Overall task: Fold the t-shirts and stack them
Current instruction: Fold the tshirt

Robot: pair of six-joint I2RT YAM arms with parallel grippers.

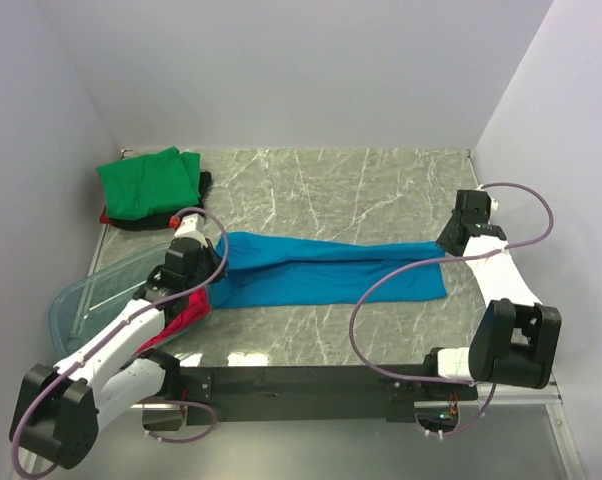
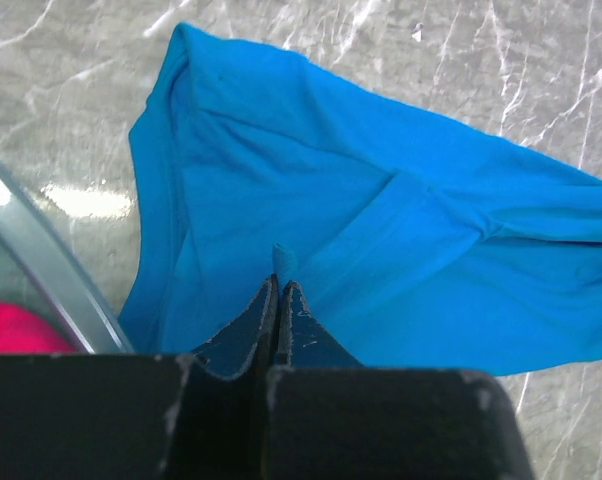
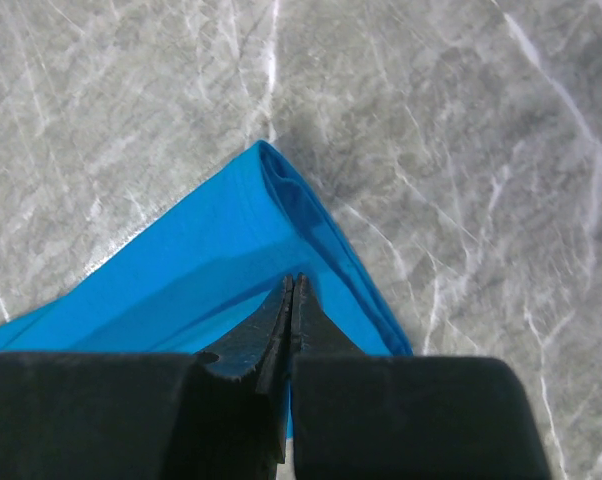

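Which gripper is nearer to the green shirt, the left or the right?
Left. The left gripper is close in front of the green shirt, at the blue shirt's left end; the right gripper is far off, at its right end.

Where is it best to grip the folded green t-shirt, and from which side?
Grip the green t-shirt probably at its near right corner, coming from the right over the table. It lies flat on the black t-shirt in the far left corner, the left wall close beside it. The left gripper and right gripper are shut on the blue t-shirt.
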